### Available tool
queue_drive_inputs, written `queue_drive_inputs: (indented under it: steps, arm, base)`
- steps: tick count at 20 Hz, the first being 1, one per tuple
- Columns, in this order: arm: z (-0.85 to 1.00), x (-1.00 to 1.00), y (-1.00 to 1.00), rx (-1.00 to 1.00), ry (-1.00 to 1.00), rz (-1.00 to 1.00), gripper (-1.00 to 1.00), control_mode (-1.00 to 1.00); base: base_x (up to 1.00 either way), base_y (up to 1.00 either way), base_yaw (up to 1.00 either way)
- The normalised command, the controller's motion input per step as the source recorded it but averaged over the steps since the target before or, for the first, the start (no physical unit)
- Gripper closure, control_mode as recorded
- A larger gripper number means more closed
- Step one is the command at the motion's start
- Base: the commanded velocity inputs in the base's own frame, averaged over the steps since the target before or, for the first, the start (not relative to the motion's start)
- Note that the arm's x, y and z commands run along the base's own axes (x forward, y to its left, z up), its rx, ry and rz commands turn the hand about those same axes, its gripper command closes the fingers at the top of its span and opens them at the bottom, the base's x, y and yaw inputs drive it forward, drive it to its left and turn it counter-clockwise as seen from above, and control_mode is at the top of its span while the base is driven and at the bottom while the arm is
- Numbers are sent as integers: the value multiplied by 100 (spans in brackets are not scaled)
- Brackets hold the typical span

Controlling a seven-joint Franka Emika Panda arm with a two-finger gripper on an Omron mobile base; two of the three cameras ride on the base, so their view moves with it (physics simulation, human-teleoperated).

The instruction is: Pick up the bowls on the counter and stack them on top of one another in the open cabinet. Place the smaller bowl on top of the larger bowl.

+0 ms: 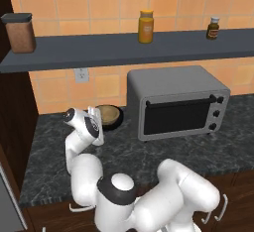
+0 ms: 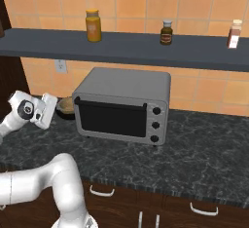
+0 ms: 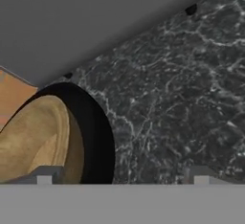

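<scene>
- Currently the gripper (image 3: 122, 177) hangs low over the counter (image 1: 163, 154), left of the toaster oven (image 1: 178, 101), with the hand near the back wall.
- Hand view: two finger tips (image 3: 44, 174) stand wide apart at the bottom edge, the right side of the bowls between them; jaws spread, holding nothing.
- One tip overlaps the tan bowl's (image 3: 36, 137) rim in that view; whether it touches cannot be told.
- Tan bowl (image 1: 110, 114) sits inside the black bowl (image 3: 98, 132); the black rim shows as a dark band around the tan one.
- Both bowls rest on the counter, just left of the toaster oven and close to the tiled wall (image 1: 99, 85).
- Right base view: the tan bowl (image 2: 66, 105) shows partly, between the white hand and the oven's (image 2: 121, 105) left side.
- Shelf (image 1: 129, 50) runs above the oven, well apart from the bowls.
- On the shelf: a brown canister (image 1: 20, 32) at the left end, a yellow jar (image 1: 146, 26) near the middle, a small dark bottle (image 1: 213, 28) further right.
- Right base view adds a pale-capped bottle (image 2: 234, 33) at the shelf's far right.
- Wall outlet (image 1: 82, 75) sits below the shelf, above the bowls.
- Dark wood cabinet fronts with white handles (image 2: 203, 208) lie under the counter.
</scene>
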Motion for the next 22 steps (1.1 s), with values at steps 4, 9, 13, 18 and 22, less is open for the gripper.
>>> queue_drive_inputs:
  steps: [4, 9, 13, 18, 22]
  arm:
    - [0, 58, 0, 0, 0, -1, -100, -100]
    - [-9, 50, 0, 0, 3, -1, -100, -100]
    - [-45, 32, 0, -1, 4, 0, 100, -100]
    - [-26, 26, 0, 0, -2, 0, 100, -100]
    - [-11, -53, 13, -2, -1, 0, 100, -100]
  base:
    - [0, 0, 0]
    - [0, 0, 0]
    - [0, 0, 0]
    - [0, 0, 0]
    - [0, 0, 0]
